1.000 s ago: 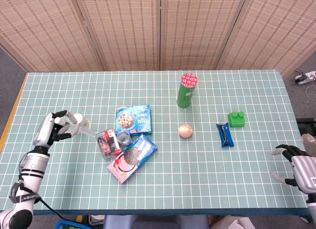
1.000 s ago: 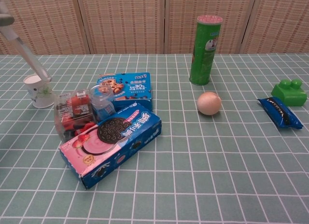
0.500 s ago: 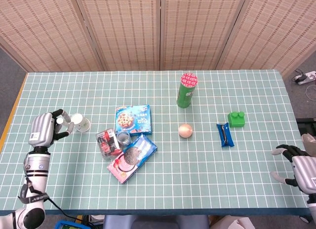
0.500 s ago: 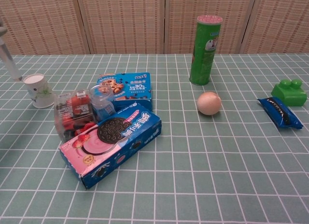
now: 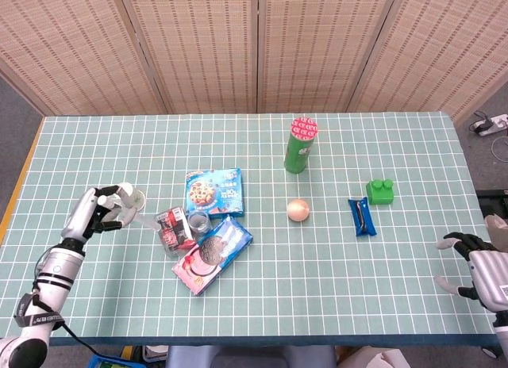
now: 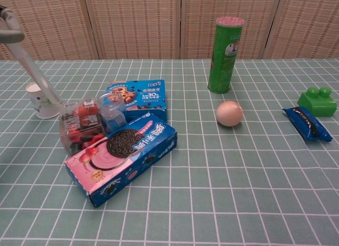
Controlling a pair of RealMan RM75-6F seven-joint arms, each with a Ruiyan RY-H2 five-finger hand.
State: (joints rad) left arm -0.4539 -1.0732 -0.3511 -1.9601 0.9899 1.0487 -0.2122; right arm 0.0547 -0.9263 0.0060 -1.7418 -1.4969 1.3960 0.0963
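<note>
Green can (image 5: 301,144), ball (image 5: 298,210), green block (image 5: 380,191), blue packet (image 5: 361,216).

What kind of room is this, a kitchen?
Probably a robot test room, not a kitchen: a table under a green checked cloth, woven folding screens behind it, and snacks like a cookie box.

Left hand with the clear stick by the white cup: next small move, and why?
Probably move the left hand a little right, toward the clear snack tub. It holds a clear stick slanting down past the white cup, and the tip already sits close to the tub, so a small move can bring it there.
</note>
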